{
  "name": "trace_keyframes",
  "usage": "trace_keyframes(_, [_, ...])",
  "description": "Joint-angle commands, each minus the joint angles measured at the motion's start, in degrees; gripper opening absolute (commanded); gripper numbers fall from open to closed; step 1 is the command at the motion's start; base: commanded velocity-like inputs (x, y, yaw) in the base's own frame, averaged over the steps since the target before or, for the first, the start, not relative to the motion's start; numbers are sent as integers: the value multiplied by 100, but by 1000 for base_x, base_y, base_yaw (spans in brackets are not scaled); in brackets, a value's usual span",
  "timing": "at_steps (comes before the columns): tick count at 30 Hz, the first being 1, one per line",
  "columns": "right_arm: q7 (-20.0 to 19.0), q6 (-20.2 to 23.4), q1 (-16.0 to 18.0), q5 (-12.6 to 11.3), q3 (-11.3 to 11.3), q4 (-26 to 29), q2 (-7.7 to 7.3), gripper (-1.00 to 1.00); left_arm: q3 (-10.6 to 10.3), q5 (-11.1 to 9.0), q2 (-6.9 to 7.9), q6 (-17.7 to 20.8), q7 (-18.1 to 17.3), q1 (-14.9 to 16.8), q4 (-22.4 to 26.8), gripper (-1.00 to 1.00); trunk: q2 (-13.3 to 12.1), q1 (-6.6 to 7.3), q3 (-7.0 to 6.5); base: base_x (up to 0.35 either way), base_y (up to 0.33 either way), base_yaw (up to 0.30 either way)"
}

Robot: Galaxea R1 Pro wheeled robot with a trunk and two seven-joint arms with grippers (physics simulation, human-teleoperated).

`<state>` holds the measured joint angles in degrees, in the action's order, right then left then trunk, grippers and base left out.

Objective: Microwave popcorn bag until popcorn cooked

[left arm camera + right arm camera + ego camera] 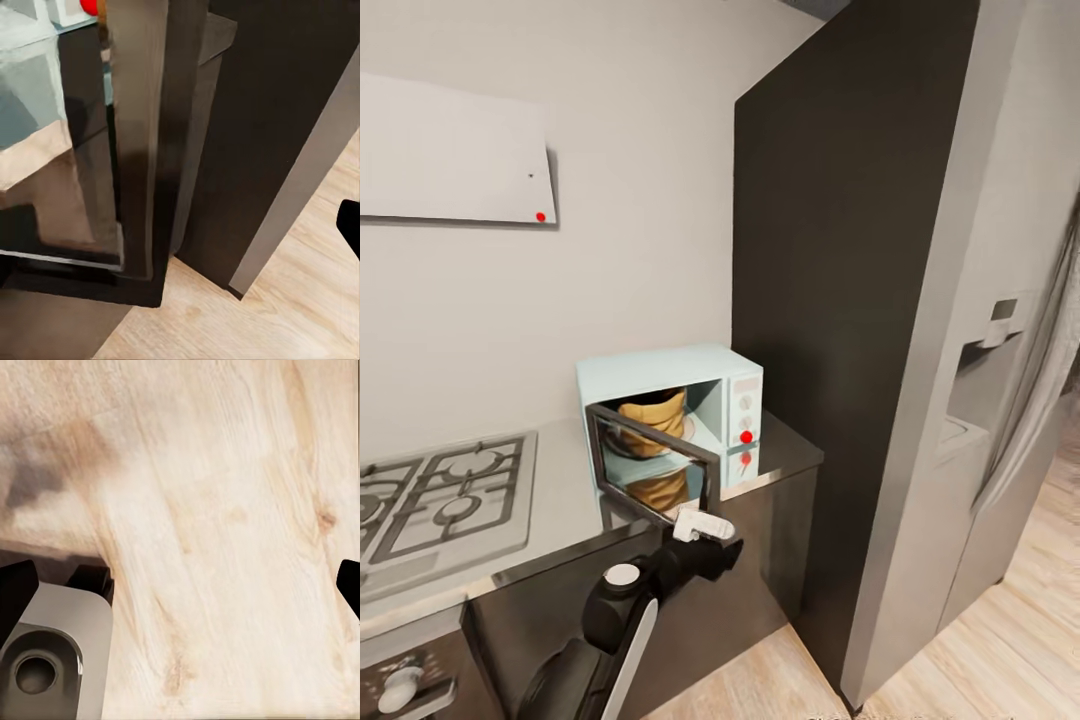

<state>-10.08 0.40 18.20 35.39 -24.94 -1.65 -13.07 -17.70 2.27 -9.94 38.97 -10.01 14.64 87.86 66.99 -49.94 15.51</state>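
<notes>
One popcorn bag point(653, 423) sits inside the mint-blue microwave point(700, 372), whose door point(650, 470) stands open.

The microwave stands on the glossy grey countertop point(565, 505), between the steel gas hob point(440, 500) and a tall dark cabinet panel point(830, 300), with a grey refrigerator point(1000, 380) farther right. Its dark glass door swings out toward the robot and mirrors the tan sack; a red indicator light point(746, 437) glows on the white knob panel. In the head view the left gripper point(700, 523) is at the door's outer lower edge, apparently touching it, but whether its fingers are apart or together cannot be told. In the right wrist view, the right gripper's dark fingertips point(16, 589) sit wide apart over the wooden floor point(225, 525), holding nothing.
</notes>
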Motion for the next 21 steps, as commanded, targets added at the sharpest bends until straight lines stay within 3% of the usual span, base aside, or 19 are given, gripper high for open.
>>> trace_keyframes(1, [-12, 4, 8, 38, -46, -11, -3, 100, 8, -10, -1, -3, 224, 3, 7, 100, 5, 0, 4, 0, 0, -211])
trace_keyframes(4, [-12, 4, 8, 38, -46, -11, -5, 100, 6, -29, 3, -51, 616, 3, 11, 100, 5, 0, -6, 0, 0, -197])
trace_keyframes(10, [-14, 4, 8, 39, -46, -11, -12, 100, 20, -25, 8, -69, 855, 3, 8, 100, 5, 0, -10, 0, 0, -39])
trace_keyframes(14, [-16, 3, 8, 39, -46, -11, -12, 100, 19, -38, 3, -196, 1396, 3, 3, 100, 5, 0, -10, 2, 0, -1])
trace_keyframes(21, [-19, 1, 8, 39, -46, -11, -12, 100, -5, -49, 8, -265, 1483, 3, -6, 100, 5, 0, -10, 246, 0, 0])
